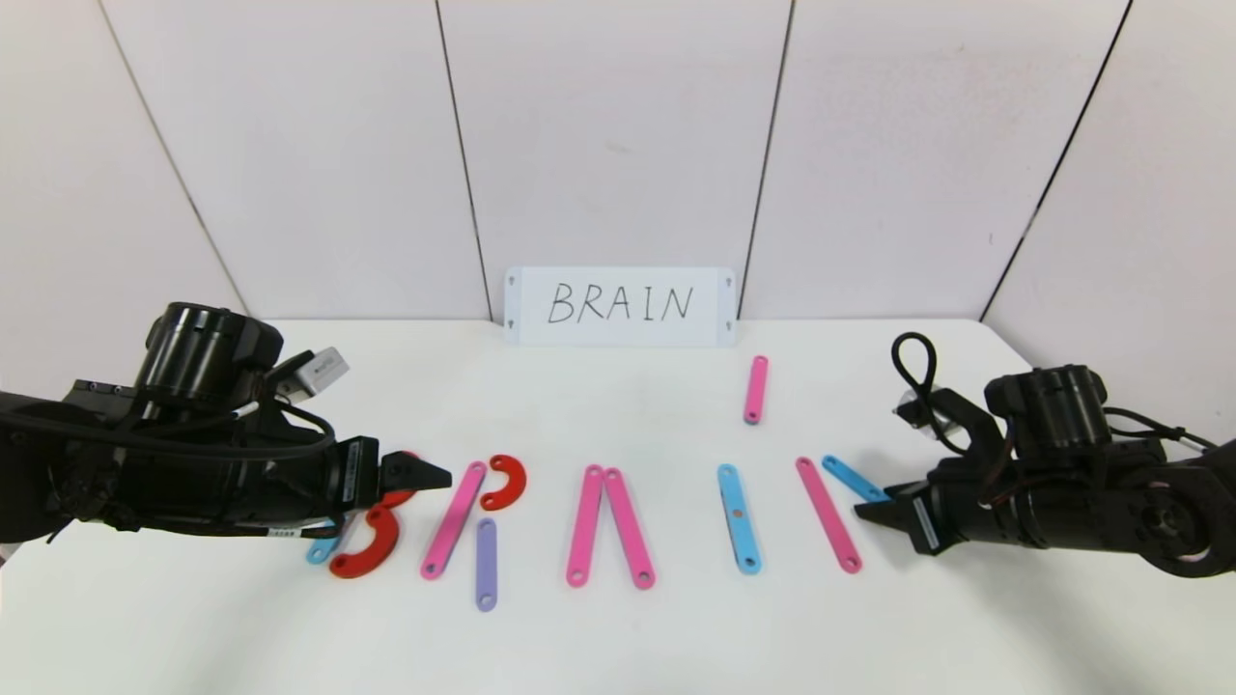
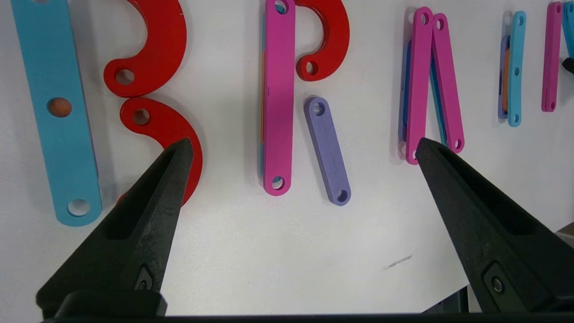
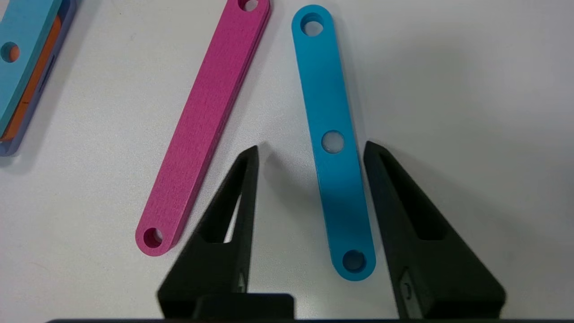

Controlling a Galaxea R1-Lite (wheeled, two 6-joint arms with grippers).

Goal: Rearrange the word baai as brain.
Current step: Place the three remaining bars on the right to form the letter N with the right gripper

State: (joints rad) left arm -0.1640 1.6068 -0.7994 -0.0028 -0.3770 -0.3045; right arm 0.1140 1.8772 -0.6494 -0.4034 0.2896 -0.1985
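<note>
The flat letter pieces lie in a row on the white table. At the left are a blue bar point(image 2: 58, 112) and two red arcs point(image 2: 157, 49). Beside them lie a pink bar point(image 1: 452, 521), a red arc point(image 1: 507, 481) and a purple bar point(image 1: 486, 563). Two pink bars point(image 1: 606, 526) lean together, followed by a blue bar point(image 1: 739, 518) and a slanted pink bar point(image 1: 828, 528). My right gripper point(image 3: 311, 146) is open, its fingers straddling a short blue bar point(image 3: 341, 202) that lies flat on the table. My left gripper point(image 2: 304, 141) hangs open near the red arcs, holding nothing.
A white card point(image 1: 620, 306) reading BRAIN stands at the back of the table. One pink bar point(image 1: 756, 389) lies alone behind the row. White wall panels close off the back.
</note>
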